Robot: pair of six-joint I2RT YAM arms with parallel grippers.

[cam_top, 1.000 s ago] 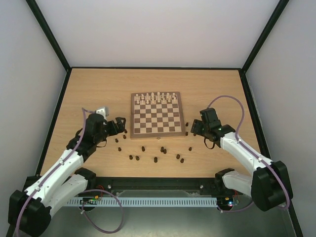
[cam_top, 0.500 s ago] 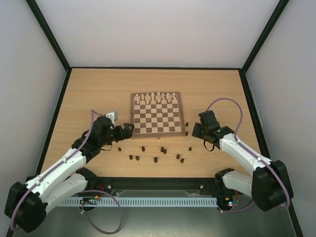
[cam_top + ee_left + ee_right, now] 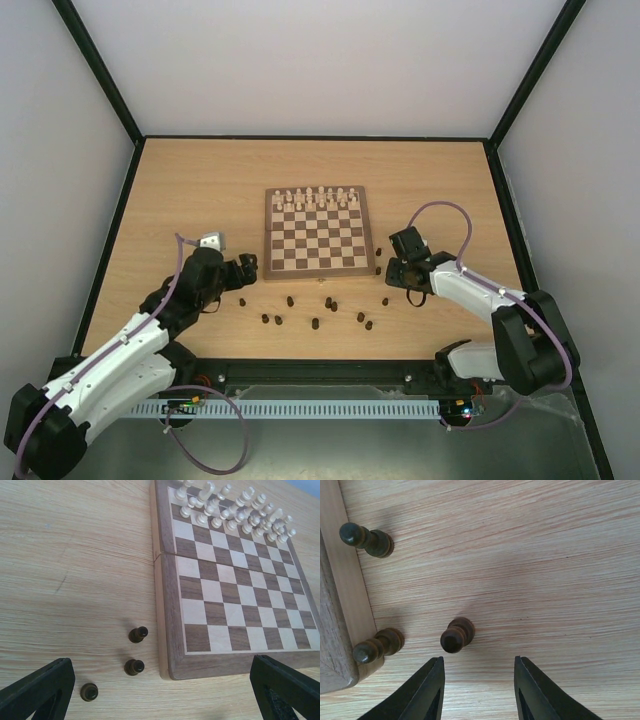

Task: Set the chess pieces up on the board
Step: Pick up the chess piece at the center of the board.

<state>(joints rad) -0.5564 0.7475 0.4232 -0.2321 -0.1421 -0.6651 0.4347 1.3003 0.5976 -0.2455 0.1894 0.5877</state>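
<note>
With the chess pieces (image 3: 315, 323) scattered on the table (image 3: 200, 180), a pick-up is judged in hand: the right gripper (image 3: 477, 680), half-open and empty, is held just short of a pawn (image 3: 457, 635) yet to be straddled, the left gripper (image 3: 243, 266) is spread wide and empty, and the board (image 3: 318, 270) beyond is unfilled on its near rows.

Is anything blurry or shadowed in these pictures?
Top view: even light, the chess pieces tiny. Left wrist view: the board sharp, faint shadows beside pieces. Right wrist view: crisp grain on the table, soft shadow by the nearest pawn.
</note>
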